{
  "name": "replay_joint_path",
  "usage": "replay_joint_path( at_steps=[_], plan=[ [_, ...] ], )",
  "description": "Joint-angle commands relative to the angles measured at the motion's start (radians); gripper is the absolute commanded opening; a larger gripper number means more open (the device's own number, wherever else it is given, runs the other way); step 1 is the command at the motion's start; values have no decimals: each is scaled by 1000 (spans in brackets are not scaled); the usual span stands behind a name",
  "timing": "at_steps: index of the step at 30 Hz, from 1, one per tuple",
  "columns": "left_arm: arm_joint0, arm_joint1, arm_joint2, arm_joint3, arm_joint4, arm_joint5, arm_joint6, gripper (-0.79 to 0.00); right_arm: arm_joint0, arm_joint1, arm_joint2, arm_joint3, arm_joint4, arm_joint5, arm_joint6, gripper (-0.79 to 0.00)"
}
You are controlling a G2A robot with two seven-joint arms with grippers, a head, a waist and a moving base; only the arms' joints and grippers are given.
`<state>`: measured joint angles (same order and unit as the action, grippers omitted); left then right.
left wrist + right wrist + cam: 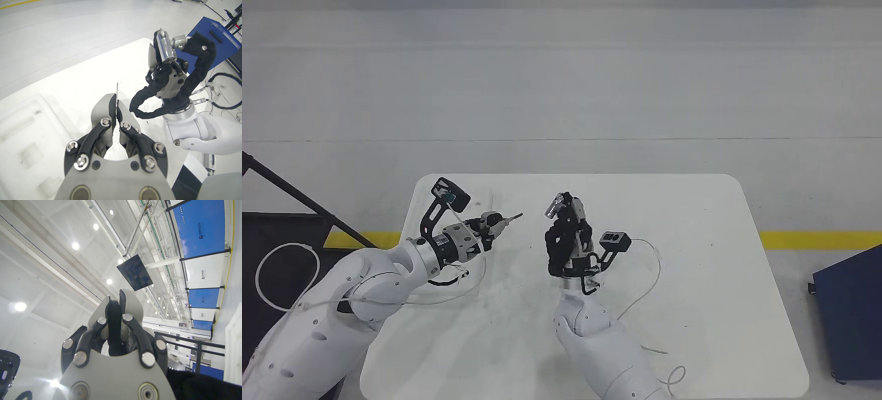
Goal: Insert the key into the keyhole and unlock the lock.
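While both arms sit above the table [712, 300], the left gripper [116, 99] is clamped tight on the key [117, 89], w/ the thin blade sticking out past the pads; the right gripper [562, 214], mid-table and turned upward, pinches the lock's black fabric sleeve, metal body by the tips. The key is left of the lock, well apart, tip aimed roughly at it; neither touches the table.

Handling, as a judgement: the key looks light, stiff and thin; held only by its flat head it could pivot btwn the pads once turning torque comes on, so a grip square on the head w/ the blade free suits best. The lock's body looks like solid polished metal, heavier and prob. slippery; best held by the black sleeve beside it, leaving the keyhole end clear.

Views: the top view gives the gap and line-up btwn key and lock; the left wrist view gives detail, i.e. blade edge-on, the lock's shiny body, plus a white foam tray [45, 106] lying on the table; the keyhole can't be made out. The right wrist view looks up at the ceiling; its fingers [134, 306] close round the lock's black sleeve.
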<state>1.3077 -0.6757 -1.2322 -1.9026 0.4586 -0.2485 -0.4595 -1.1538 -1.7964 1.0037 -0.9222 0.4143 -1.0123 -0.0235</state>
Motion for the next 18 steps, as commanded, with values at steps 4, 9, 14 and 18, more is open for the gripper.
replay_joint_path(
  at_steps=[4,9,14,18],
  plan=[
    [3,-2,1,-4,17,-7,1,-785,3,-14,25,18,2,0,-6,-785],
    [11,-9,16,-34,51,-11,-11,-785,3,-14,25,18,2,0,-6,-785],
    [15,-19,31,-3,-85,-145,-9,-785,3,-14,25,18,2,0,-6,-785],
    [5,-23,21,71,-217,-289,-26,-785,3,-14,25,18,2,0,-6,-785]
  ],
)
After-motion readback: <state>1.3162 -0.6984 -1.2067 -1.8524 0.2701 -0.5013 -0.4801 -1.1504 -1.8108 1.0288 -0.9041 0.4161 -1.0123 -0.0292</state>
